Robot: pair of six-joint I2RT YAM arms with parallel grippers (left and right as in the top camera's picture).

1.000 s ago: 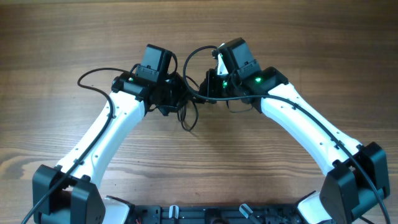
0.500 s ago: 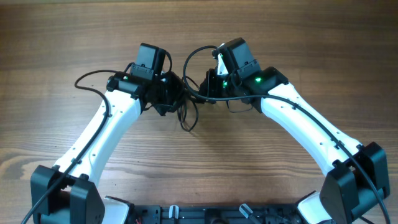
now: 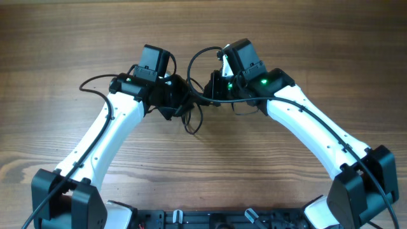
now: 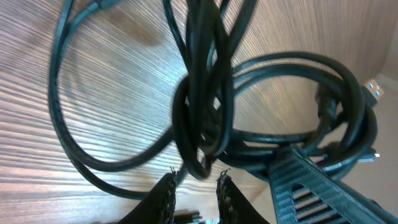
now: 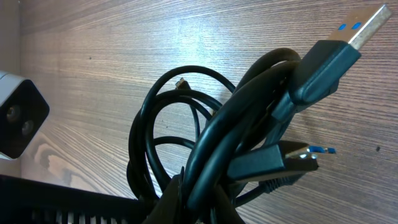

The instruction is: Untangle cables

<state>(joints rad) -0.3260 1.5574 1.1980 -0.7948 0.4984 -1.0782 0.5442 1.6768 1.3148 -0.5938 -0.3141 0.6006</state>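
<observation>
Black cables (image 5: 249, 124) are rising in a thick bunch straight out of the right jaws, which are clenching them at the bottom of the right wrist view; two plugs are sticking out of that bunch, the nearer plug (image 5: 292, 163) pointing right and the silver-tipped USB plug (image 5: 367, 22) jutting toward the upper corner; thinner loops are curling beyond them over the wooden tabletop (image 5: 93, 50); in the left wrist view the left fingers (image 4: 163, 200) are standing narrowly apart with a tight knot (image 4: 200, 134) of cords sitting right at their tips, and I cannot tell whether the left jaws are pinching it or only bracketing it; from the knot several strands are running up out of the picture, one wide loop is sagging to the left, and a coil is bending off to the right; seen from overhead, the left arm (image 3: 95, 149) and right arm (image 3: 311, 127) are leaning inward from the near edge, the tangle bunching between their wrists; farther out, one strand is arching over the gap and another is trailing off beside the left wrist.
</observation>
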